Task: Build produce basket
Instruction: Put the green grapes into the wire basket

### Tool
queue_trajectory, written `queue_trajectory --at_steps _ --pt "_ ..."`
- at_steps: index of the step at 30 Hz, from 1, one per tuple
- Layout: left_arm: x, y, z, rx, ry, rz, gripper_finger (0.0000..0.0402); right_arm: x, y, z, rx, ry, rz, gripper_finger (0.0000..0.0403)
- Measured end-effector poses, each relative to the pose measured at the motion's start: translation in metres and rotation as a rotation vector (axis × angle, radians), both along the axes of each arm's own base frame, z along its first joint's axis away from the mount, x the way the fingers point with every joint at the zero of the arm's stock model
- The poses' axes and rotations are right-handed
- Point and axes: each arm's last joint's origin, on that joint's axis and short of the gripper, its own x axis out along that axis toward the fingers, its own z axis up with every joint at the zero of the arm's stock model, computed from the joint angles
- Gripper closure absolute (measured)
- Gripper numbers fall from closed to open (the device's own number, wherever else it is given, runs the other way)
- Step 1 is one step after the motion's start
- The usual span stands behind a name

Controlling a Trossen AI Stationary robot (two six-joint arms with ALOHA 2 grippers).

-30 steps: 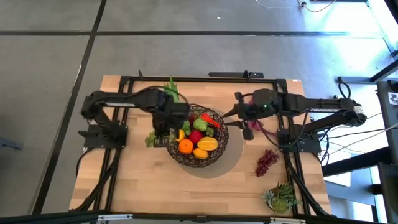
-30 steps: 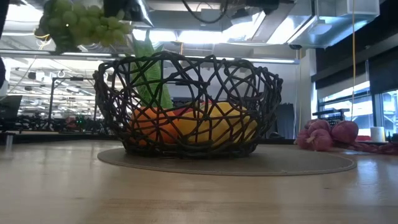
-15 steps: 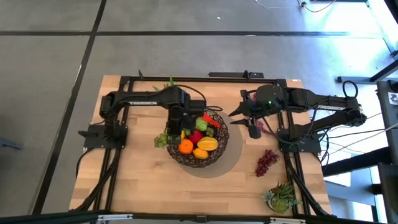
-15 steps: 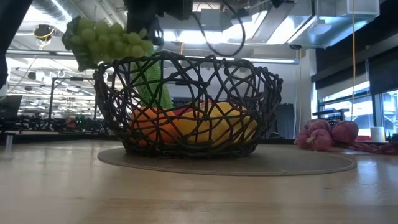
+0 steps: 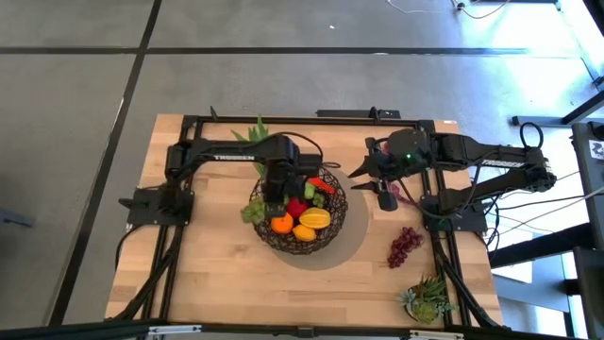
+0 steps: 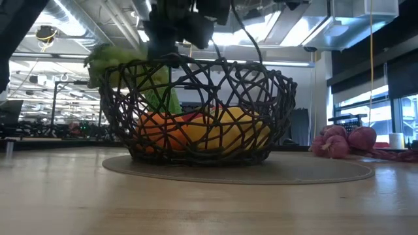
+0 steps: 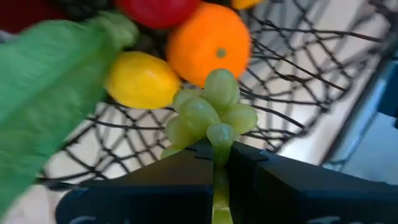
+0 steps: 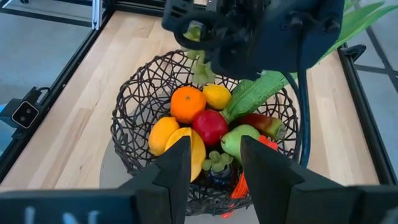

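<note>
The wooden table (image 5: 208, 274) carries a round grey mat (image 5: 351, 238) that keeps the basket (image 5: 326, 238) from sliding, and the dark wire-mesh bowl sits on it roughly mid-table so both arms can reach it. It is already well filled: an orange (image 8: 188, 104), a lemon (image 8: 216, 96), a red apple (image 8: 210, 126), a green apple (image 8: 239, 140), a yellow star fruit (image 8: 191, 149) and a long leafy stalk (image 8: 258, 93) that leans out over the rim because it is too long to lie inside. The left gripper (image 7: 219, 152) hangs over the basket's left rim, its fingers pinched tight on the stem of a green grape bunch (image 7: 208, 112); holding by the stem lets the cluster dangle free and, by my judgement, drop into the gap beside the lemon without crushing anything. The right gripper (image 8: 210, 155) waits at the basket's right side above the table, fingers spread with nothing between them, clear of the left arm's path. A purple grape bunch (image 5: 406, 246) lies on the table right of the mat, not yet loaded, and a spiky succulent (image 5: 427, 299) sits near the right front corner, apart from the produce.
</note>
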Motion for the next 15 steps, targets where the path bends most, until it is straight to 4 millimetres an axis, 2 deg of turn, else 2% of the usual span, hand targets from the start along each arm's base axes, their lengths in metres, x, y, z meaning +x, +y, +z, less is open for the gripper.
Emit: queue_trajectory --at_steps 5,15 --pt "0.003 0.004 -0.002 0.116 -0.018 -0.006 0.0401 0.000 0.000 0.000 -0.002 0.004 0.001 0.0267" --pt "0.013 0.012 -0.002 0.163 -0.125 0.015 0.0401 0.000 0.000 0.000 -0.002 0.003 0.001 0.0267"
